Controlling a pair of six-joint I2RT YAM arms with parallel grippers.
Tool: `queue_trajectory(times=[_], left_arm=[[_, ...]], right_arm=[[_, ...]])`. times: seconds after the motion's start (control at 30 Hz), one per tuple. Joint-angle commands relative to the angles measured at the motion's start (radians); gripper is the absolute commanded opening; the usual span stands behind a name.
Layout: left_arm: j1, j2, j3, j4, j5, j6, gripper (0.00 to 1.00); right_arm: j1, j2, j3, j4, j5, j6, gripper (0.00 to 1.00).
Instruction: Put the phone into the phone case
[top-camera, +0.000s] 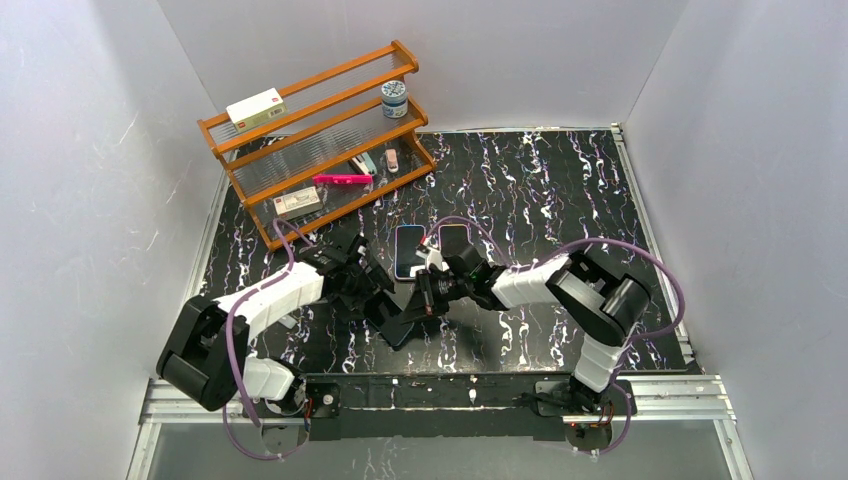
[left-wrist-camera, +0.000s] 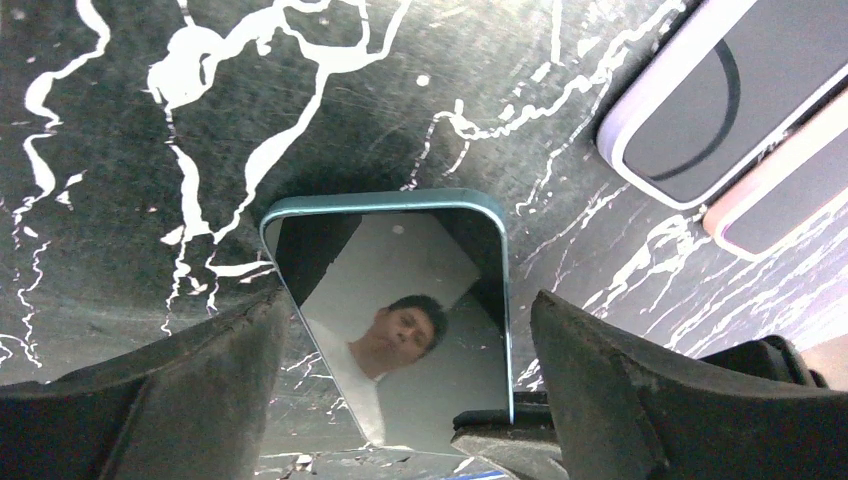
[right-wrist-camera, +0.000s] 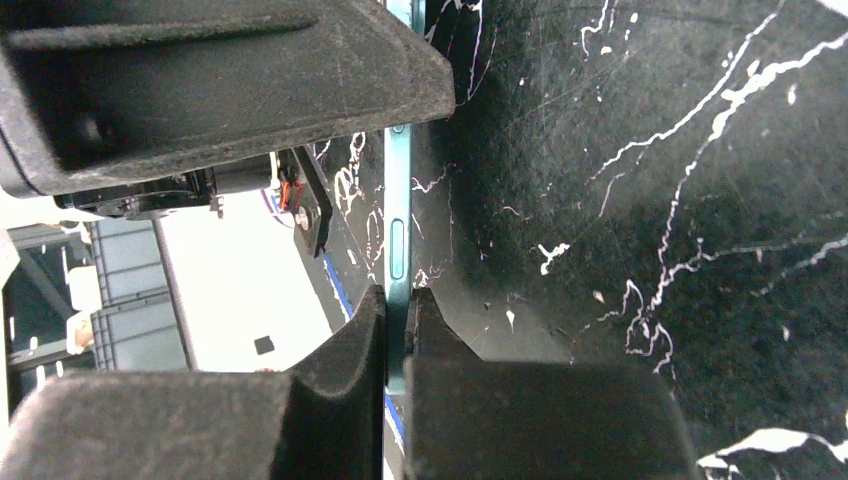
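The black desk (top-camera: 560, 180) with white veins is carrying a wooden rack (top-camera: 320, 145) at its far left corner. Near the middle, a pale-rimmed case (top-camera: 408, 250) and an orange-rimmed case (top-camera: 455, 238) are lying flat, just beside each other.

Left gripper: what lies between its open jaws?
Between the jaws of the left gripper lies the phone, as the left wrist view shows; the right gripper is shut on its edge.

Plain white walls (top-camera: 90, 150) close in the back and both sides. The table (top-camera: 540, 180) has a black top veined with white marbling, evenly lit. A tiered brown wooden rack (top-camera: 408, 60) stands at its far left corner. Aluminium rails (top-camera: 680, 390) edge the near side.
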Motion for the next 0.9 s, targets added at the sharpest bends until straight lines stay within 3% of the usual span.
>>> queue_trajectory(times=[0.0, 0.13, 0.43, 0.6, 0.87], left_arm=[[-0.007, -0.037, 0.063, 0.003, 0.014, 0.119, 0.91], [-0.007, -0.050, 0.100, -0.002, 0.032, 0.205, 0.98], [0.009, -0.090, 0.145, -0.059, -0.101, 0.270, 0.94], [0.023, -0.106, 0.161, 0.012, 0.026, 0.346, 0.96], [0.064, -0.108, 0.206, -0.012, 0.051, 0.367, 0.98]], right_arm=[[0.000, -0.096, -0.021, 0.053, 0.018, 0.003, 0.01], [-0.019, -0.158, -0.046, 0.051, 0.032, 0.010, 0.01], [-0.085, -0.355, -0.089, -0.089, 0.137, -0.019, 0.01], [-0.115, -0.438, -0.114, -0.121, 0.166, -0.034, 0.01], [-0.145, -0.514, -0.129, -0.189, 0.173, -0.073, 0.01]])
